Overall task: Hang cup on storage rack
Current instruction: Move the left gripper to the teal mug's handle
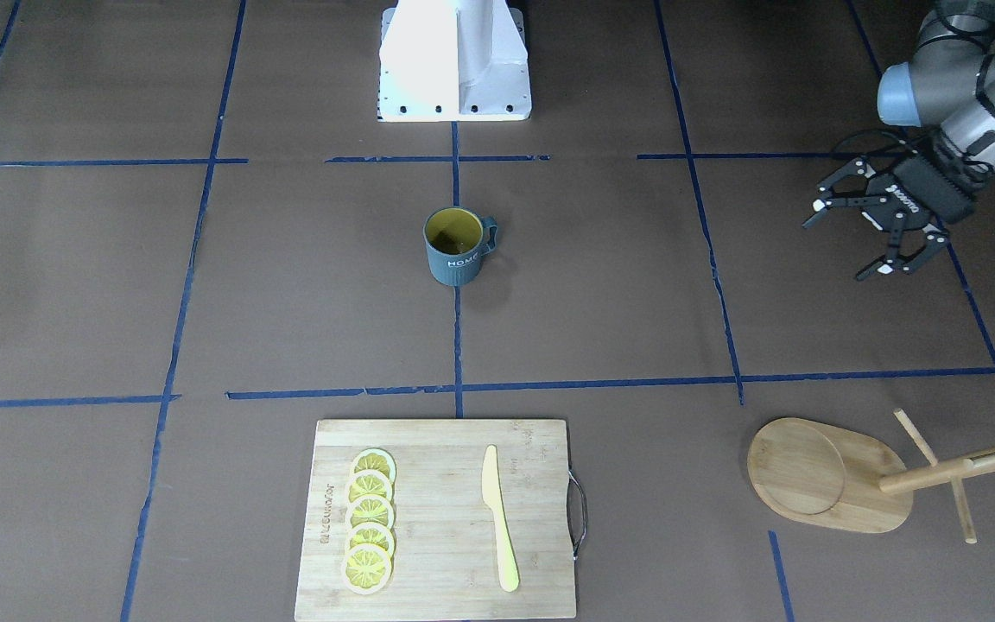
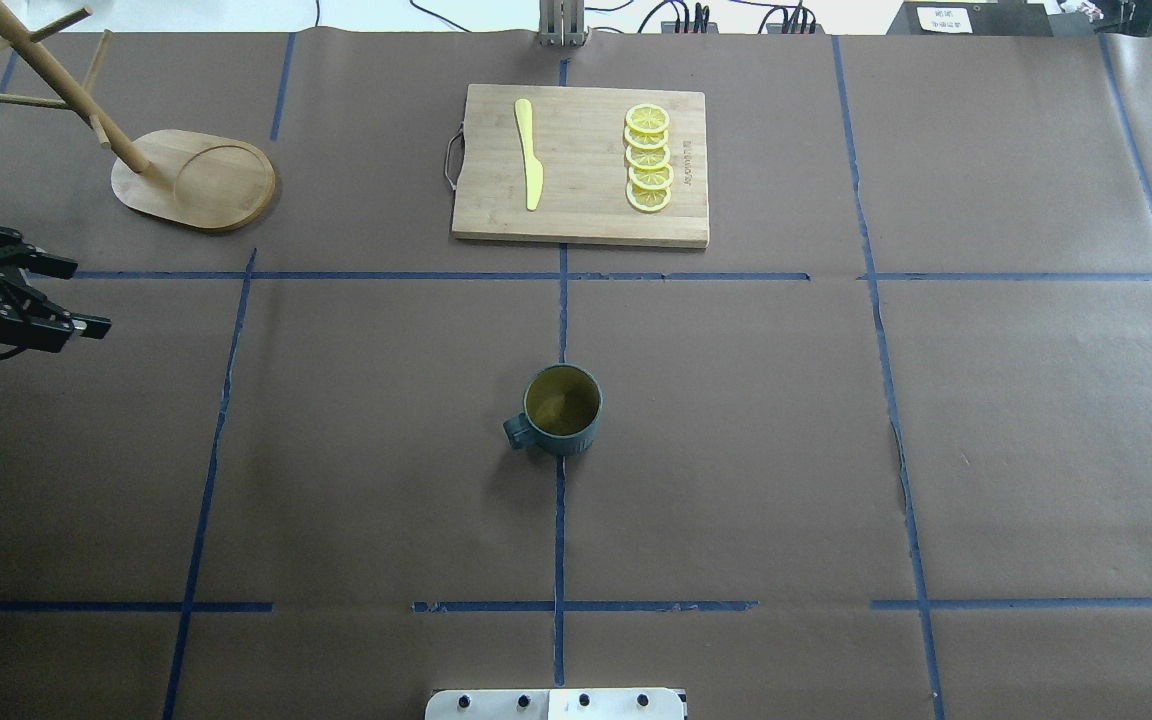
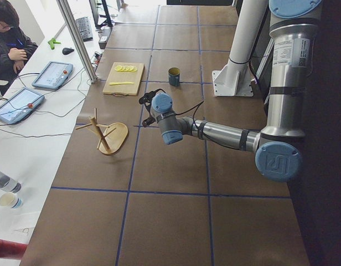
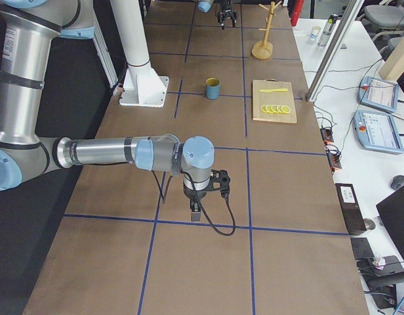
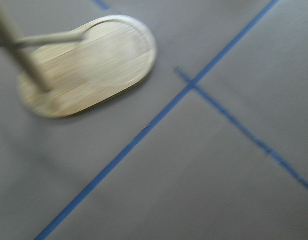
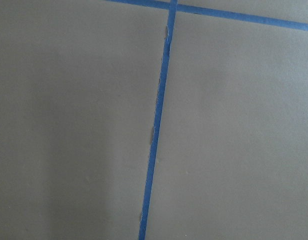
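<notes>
The cup (image 1: 456, 246), dark grey-blue with a yellow inside and white lettering, stands upright at the table's middle (image 2: 561, 408), its handle toward the robot's left. The storage rack (image 1: 826, 475), a bamboo mug tree on an oval base (image 2: 196, 180), stands at the far left; the left wrist view shows its base (image 5: 89, 65). My left gripper (image 1: 843, 242) is open and empty, hovering between rack and robot (image 2: 81, 297), far from the cup. My right gripper (image 4: 196, 211) shows only in the exterior right view, low over the table's right end; it is open and empty.
A bamboo cutting board (image 2: 586, 200) with several lemon slices (image 2: 648, 158) and a yellow knife (image 2: 528, 155) lies at the far middle. The white robot base (image 1: 454, 60) is at the near edge. An operator (image 3: 10, 44) sits beyond the far side.
</notes>
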Tool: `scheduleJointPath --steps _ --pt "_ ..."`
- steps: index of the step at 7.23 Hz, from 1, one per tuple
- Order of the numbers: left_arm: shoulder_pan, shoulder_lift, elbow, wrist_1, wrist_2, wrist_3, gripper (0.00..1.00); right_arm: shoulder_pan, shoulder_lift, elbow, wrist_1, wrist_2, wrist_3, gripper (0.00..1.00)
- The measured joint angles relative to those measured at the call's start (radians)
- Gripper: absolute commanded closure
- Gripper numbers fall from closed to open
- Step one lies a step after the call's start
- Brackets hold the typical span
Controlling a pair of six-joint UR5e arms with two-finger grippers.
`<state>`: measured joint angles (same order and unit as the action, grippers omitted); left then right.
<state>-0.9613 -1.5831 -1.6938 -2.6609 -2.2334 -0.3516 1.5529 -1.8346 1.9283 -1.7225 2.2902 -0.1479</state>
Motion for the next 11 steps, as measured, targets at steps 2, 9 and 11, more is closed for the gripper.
scheduleJointPath --steps 2,9,11 --pt "0.237 -0.028 0.002 -0.128 0.312 -0.088 0.00 0.000 0.000 -0.001 0.001 0.000 0.001 0.00" --pt "0.629 -0.382 0.197 -0.157 0.676 -0.101 0.00 -0.001 0.001 -0.003 0.000 0.000 0.001 0.00" --pt "0.647 -0.414 0.229 -0.158 0.678 -0.101 0.01 -0.001 0.001 -0.003 0.001 0.000 0.002 0.00"
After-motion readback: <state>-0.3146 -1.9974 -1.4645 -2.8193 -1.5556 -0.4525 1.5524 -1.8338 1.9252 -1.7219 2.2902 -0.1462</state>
